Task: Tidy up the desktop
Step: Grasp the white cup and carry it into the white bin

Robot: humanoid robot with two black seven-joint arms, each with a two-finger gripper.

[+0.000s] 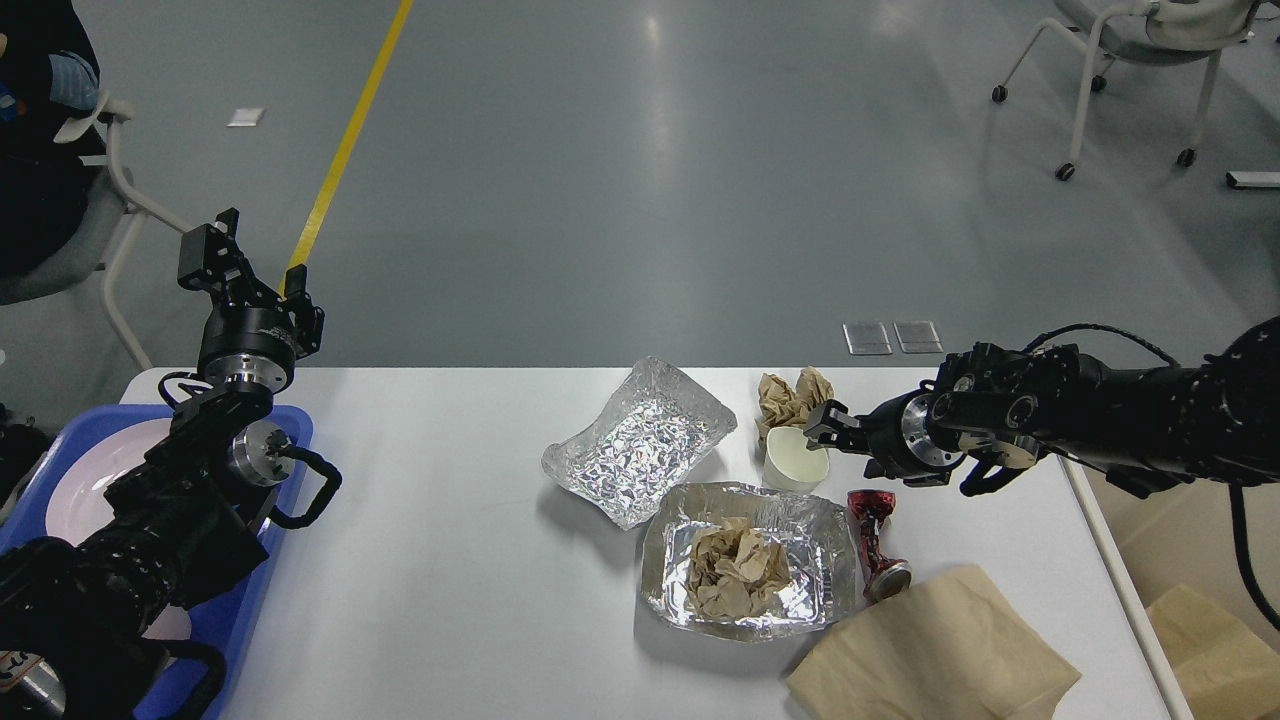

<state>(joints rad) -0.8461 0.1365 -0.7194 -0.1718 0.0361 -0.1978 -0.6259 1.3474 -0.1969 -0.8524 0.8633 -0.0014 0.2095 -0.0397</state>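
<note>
No readable text, label, brand or number anywhere; crushed red can (875, 540) print illegible.

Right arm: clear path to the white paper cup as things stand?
Probably yes. The right tool is already at the rim of the white paper cup, coming from its right side, with nothing between them. The crumpled brown paper sits just behind the cup and could get nudged.

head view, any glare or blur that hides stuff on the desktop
Head view: sharp overall; ceiling lights glare on the floor, not the desktop; the foil trays sparkle but stay readable; the dark right pincer by the paper cup loses finger detail.
</note>
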